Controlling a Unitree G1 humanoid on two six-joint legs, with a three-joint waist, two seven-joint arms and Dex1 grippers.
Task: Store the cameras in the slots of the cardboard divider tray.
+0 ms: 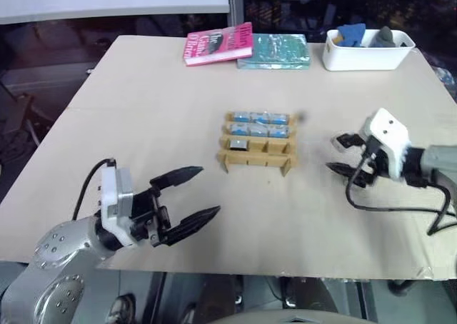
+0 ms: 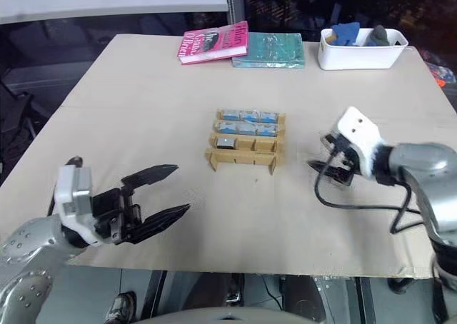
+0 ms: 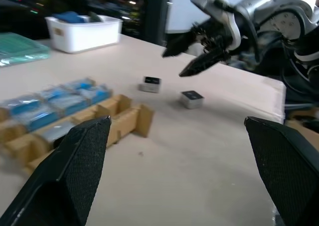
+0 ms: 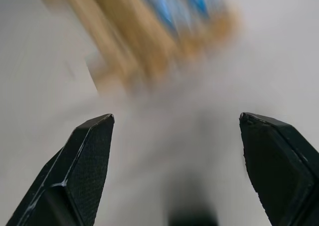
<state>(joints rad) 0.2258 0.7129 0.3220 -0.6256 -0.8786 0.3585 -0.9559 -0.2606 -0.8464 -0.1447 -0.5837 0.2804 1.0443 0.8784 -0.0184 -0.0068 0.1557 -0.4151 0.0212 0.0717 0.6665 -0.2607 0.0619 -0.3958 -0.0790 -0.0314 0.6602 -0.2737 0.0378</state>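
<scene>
- Your tray [image 1: 258,151] sits mid-table [image 1: 143,124], with both far rows full of cameras [image 1: 260,118], blue-grey sides up.
- The near row holds one camera [image 1: 237,145] in its left slot; the other two slots are bare.
- Two more cameras [image 3: 150,83] lie loose on the table beyond the tray's right end, near each other but apart.
- Your left gripper [image 1: 187,198] hangs over the table's near left part, fingers spread wide, holding nothing.
- Your right gripper [image 1: 343,155] hovers right of the tray, jaws wide, nothing between them.
- At the far edge you have two books [image 1: 218,43] and a white bin [image 1: 360,57].
</scene>
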